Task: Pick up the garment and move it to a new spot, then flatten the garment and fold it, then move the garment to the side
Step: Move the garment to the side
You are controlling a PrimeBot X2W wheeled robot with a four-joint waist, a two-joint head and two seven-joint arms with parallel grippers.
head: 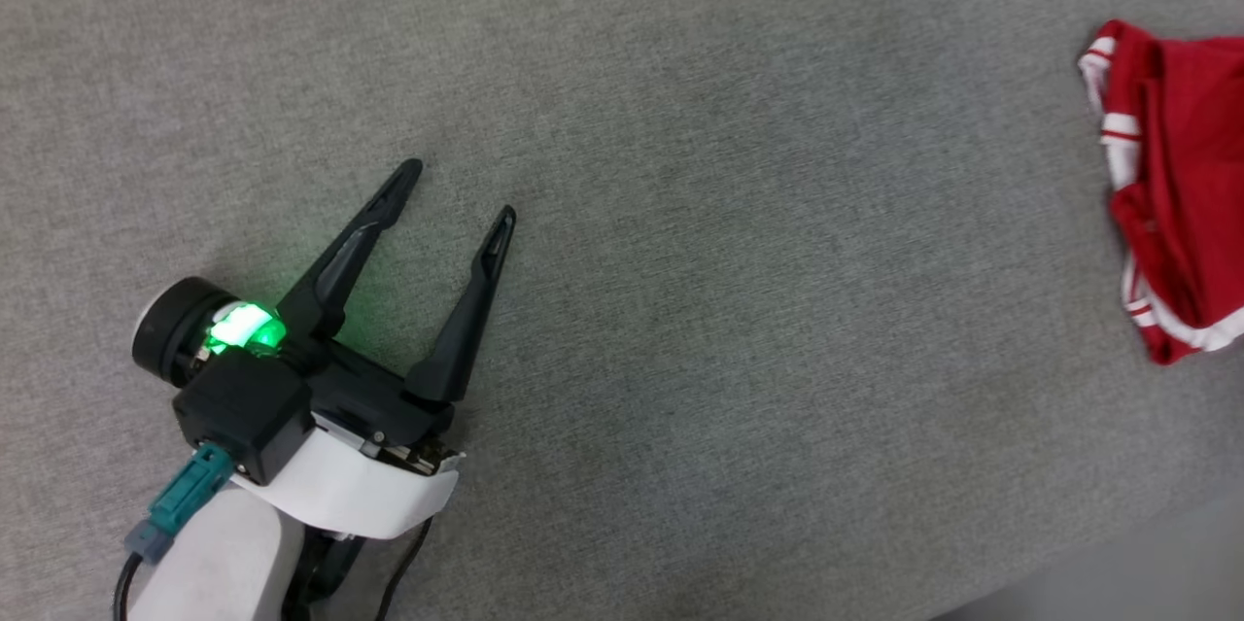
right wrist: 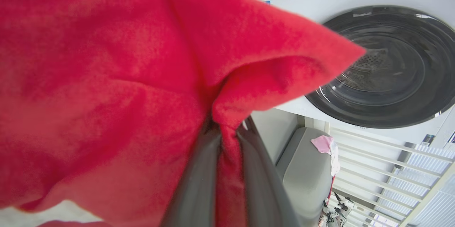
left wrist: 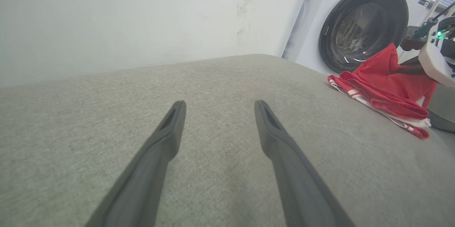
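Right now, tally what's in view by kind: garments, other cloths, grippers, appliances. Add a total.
red garment: 1
pink cloth: 1
grippers: 2 (left gripper open; right gripper shut on the red garment)
washing machine: 1
Total: 5

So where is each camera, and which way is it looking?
Head view: up on the robot's head, looking down at the grey surface; the open left fingers and forearm show, the garment at the right edge.
Left wrist view: on the left wrist, looking along its open fingers across the surface toward a wall and washing machine.
Right wrist view: on the right wrist, right fingers shut on the garment, washing machine behind.
Shared: both wrist views see the garment and washing machine.
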